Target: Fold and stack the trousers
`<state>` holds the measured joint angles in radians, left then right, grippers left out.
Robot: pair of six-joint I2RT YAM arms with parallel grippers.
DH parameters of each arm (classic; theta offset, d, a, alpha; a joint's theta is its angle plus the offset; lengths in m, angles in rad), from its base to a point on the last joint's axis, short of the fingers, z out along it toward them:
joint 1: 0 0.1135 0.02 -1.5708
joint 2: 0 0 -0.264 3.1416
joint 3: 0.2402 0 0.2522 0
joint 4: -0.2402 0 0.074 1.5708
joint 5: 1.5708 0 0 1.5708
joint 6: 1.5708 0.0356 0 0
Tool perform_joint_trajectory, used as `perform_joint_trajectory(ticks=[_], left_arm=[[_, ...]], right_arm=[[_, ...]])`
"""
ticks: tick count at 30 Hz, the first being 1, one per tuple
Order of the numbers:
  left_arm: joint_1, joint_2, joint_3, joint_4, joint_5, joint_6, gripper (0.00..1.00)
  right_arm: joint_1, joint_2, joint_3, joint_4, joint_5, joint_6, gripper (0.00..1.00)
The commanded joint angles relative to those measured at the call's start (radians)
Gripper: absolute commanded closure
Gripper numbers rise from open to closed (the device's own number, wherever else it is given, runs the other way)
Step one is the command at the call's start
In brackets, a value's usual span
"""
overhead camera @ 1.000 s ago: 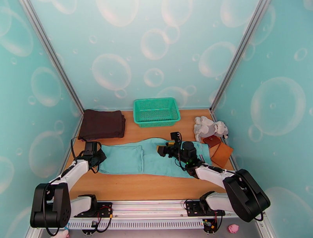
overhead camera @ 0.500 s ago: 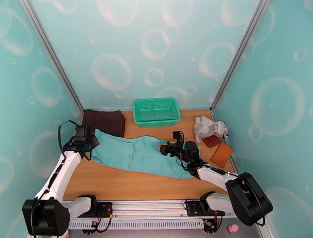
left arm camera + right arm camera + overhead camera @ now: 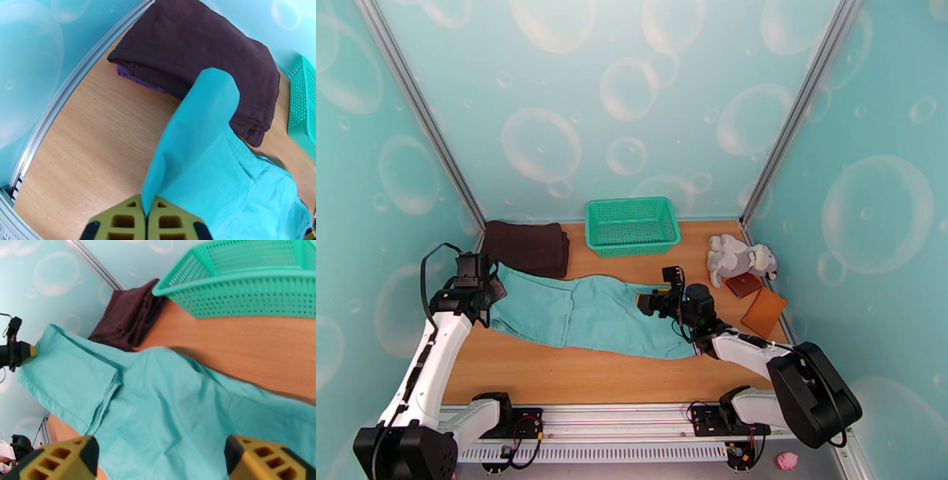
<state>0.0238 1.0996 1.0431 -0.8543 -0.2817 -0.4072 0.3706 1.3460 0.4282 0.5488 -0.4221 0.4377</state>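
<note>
Trousers (image 3: pixel 592 312), centre frame: hem pinched in clamped left gripper (image 3: pixel 147 215), centre left. Right gripper (image 3: pixel 158 461) wide, empty. Risk: slippage from thin pinch under drag, spoiling fold.

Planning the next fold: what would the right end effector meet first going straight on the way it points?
Probably the trousers, spread right ahead of the open right end effector; depth is unclear.
</note>
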Motion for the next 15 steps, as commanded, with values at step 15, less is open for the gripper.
perform_joint_trajectory(ticks=[15], left_arm=[[0.033, -0.087, 0.031, -0.018, -0.012, 0.042, 1.0]], right_arm=[[-0.075, 0.111, 0.037, -0.081, -0.017, 0.144, 0.15]])
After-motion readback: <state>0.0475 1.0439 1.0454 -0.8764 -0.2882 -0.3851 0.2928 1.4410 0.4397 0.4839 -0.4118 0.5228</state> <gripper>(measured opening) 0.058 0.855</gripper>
